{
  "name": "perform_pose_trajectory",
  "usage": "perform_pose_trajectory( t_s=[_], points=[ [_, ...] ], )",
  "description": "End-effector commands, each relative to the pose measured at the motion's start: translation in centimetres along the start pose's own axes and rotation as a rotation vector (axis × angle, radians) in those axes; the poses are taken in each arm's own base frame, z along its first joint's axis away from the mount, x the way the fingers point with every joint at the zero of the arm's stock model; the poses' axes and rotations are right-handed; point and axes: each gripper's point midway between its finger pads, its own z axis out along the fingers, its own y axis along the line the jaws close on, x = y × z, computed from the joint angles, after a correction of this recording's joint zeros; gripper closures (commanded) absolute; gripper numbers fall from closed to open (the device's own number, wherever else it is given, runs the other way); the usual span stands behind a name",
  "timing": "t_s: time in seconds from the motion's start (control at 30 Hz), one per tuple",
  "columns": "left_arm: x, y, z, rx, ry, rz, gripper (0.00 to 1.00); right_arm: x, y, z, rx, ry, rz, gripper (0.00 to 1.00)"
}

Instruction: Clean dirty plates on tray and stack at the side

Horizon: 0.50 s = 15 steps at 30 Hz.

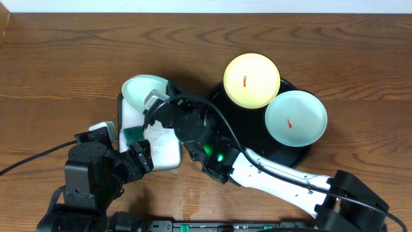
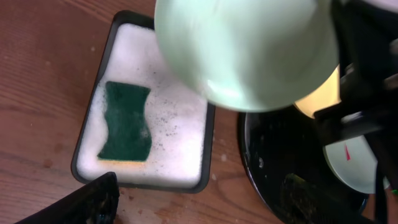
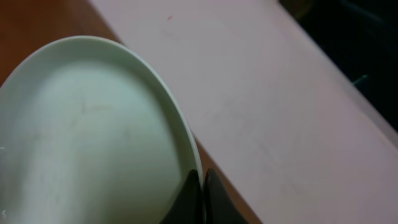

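My right gripper [image 1: 159, 103] is shut on the rim of a mint-green plate [image 1: 143, 92] and holds it tilted above the white soapy tray. In the right wrist view the fingers [image 3: 202, 193] pinch the plate's edge [image 3: 93, 137]. The same plate [image 2: 245, 50] fills the top of the left wrist view. A pale yellow plate [image 1: 251, 80] and a second mint-green plate [image 1: 296, 118], each with a red smear, lie on the round black tray [image 1: 293, 154]. My left gripper [image 1: 138, 158] is open and empty at the soapy tray's near edge; it also shows in the left wrist view [image 2: 186, 208].
The white rectangular dark-rimmed tray [image 2: 84, 155] holds foam and a green sponge [image 2: 124, 121]. It sits just left of the black tray [image 2: 273, 155]. The right arm [image 1: 277, 174] reaches across the table's front. Bare wood lies at the back and far left.
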Motion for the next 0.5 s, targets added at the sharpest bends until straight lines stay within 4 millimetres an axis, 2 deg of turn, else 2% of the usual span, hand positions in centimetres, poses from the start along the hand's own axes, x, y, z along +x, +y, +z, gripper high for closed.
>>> perform_pose_trajectory(
  t_s=[0.0, 0.03, 0.07, 0.1, 0.13, 0.23, 0.33, 0.4, 0.47],
  points=[
    [-0.4, -0.2, -0.4, 0.009, -0.012, 0.010, 0.16, -1.2, -0.6, -0.5, 0.020, -0.020, 0.092, 0.99],
    [-0.4, -0.2, -0.4, 0.009, -0.012, 0.010, 0.16, -1.3, -0.9, -0.5, 0.036, -0.022, 0.148, 0.99],
    [-0.4, -0.2, -0.4, 0.009, -0.013, 0.010, 0.16, -1.8, -0.2, -0.6, 0.000, -0.043, 0.149, 0.99],
    [-0.4, -0.2, -0.4, 0.009, -0.012, 0.010, 0.16, -2.2, 0.9, -0.8, -0.043, -0.060, 0.069, 0.99],
    [-0.4, -0.2, -0.4, 0.009, -0.013, 0.010, 0.16, -2.3, 0.9, -0.9, -0.038, -0.060, 0.010, 0.99],
    [-0.4, -0.2, -0.4, 0.009, -0.012, 0.010, 0.16, -1.8, -1.0, -0.9, 0.063, -0.023, 0.070, 0.99],
    [-0.4, -0.2, -0.4, 0.009, -0.013, 0.010, 0.16, -1.5, -0.1, -0.9, 0.023, -0.015, 0.047, 0.99],
    [-0.4, -0.2, -0.4, 0.009, -0.012, 0.010, 0.16, -0.5, -0.5, -0.9, 0.053, 0.028, 0.138, 0.99],
    [-0.4, -0.2, -0.4, 0.009, -0.013, 0.010, 0.16, 1.7, -0.3, -1.1, 0.070, 0.115, 0.350, 0.99]
  ],
)
